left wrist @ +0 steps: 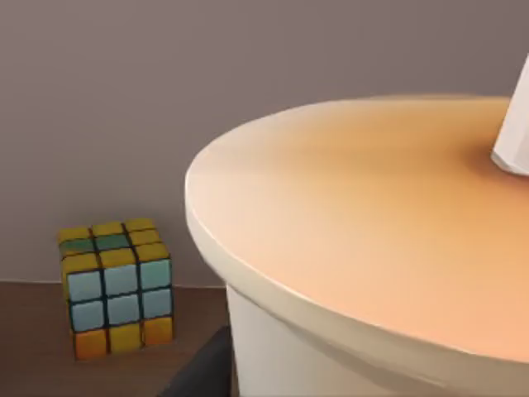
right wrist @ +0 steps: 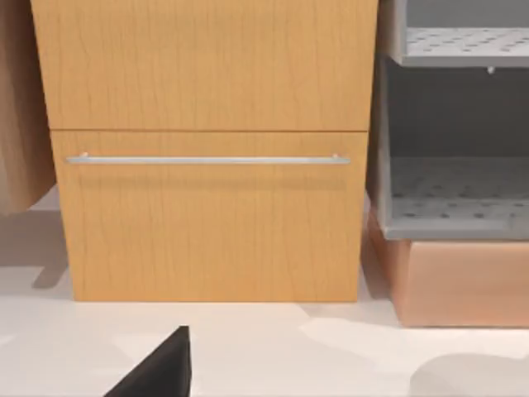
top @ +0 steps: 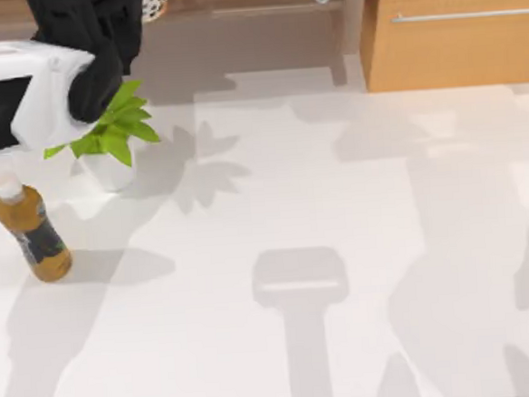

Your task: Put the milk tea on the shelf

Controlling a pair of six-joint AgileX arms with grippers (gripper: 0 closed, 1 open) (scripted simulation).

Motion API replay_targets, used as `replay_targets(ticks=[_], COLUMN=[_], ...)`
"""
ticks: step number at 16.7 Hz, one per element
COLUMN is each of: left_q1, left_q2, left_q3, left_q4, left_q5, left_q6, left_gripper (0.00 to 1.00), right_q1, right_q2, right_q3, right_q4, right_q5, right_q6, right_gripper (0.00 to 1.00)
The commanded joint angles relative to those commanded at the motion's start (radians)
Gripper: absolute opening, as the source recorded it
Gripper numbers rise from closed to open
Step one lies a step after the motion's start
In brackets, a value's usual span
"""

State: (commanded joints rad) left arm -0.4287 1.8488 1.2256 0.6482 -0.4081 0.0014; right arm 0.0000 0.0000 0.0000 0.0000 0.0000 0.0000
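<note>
The milk tea point(left wrist: 355, 231) looms close in the left wrist view: a peach-beige domed lid over a pale cup wall, with the white straw point(left wrist: 514, 132) rising from it. A dark finger point(left wrist: 202, 372) of my left gripper lies against the cup's side. From above, my left gripper point(top: 93, 83) reaches over the table's back left into the brown shelf point(top: 233, 1), and the arm hides most of the cup there. The cup stands over the shelf board point(left wrist: 33, 331). My right gripper point(right wrist: 165, 368) is parked facing the orange cabinet.
A Rubik's cube point(left wrist: 116, 285) sits on the shelf board beside the cup. An amber bottle point(top: 32, 228) and a potted plant point(top: 108, 137) stand at the left. The orange cabinet point(top: 457, 26) and a grey rack point(right wrist: 455, 124) are at the back right.
</note>
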Motion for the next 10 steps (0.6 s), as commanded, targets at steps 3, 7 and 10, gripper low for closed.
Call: replay_targets(ticks=[3,7,10], left_q1=[0.0,0.053,0.084], left_q2=[0.048,0.132,0.174], left_q3=[0.049,0.152,0.212], left_q4=[0.018,-0.019,-0.049], left_q5=[0.016,0.079,0.117], left_q6=[0.013,0.028,0.013], left_gripper=[0.0,0.0,0.0], right_q1=[0.0,0.0,0.0], right_q2=[0.0,0.0,0.0], right_q3=[0.0,0.0,0.0], right_q4=[0.0,0.0,0.0], right_q5=[0.0,0.0,0.0], right_q6=[0.0,0.0,0.0], right_gripper=[1.0,1.0,1.0])
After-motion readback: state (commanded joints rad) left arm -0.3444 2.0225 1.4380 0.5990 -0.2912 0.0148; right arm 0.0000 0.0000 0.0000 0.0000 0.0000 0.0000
